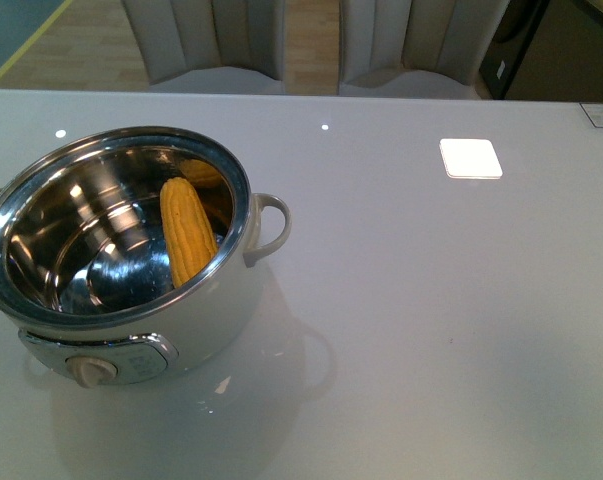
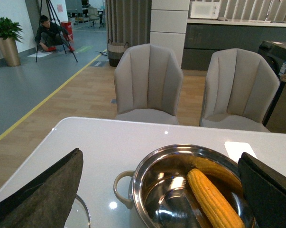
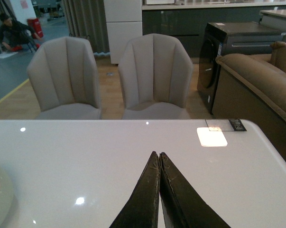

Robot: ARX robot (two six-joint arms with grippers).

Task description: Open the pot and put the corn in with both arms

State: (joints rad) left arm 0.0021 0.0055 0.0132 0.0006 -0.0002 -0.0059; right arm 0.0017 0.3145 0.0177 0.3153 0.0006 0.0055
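Pot (image 1: pixel 131 265) at lower left of front view, lid off, on white bench (image 1: pixel 431 300). Corn (image 1: pixel 187 230) inside, leaning tip-up against right inner wall; task looks essentially complete. Left pincer (image 2: pixel 159 194) spread wide, empty, raised clear of the pot rim. Right pincer (image 3: pixel 159 159) pinched closed on nothing, over bare bench, well apart from pot. Risks: left finger (image 2: pixel 266 190) clipping rim or corn if lowered again, shifting pot; tilted corn sliding down if jolted.
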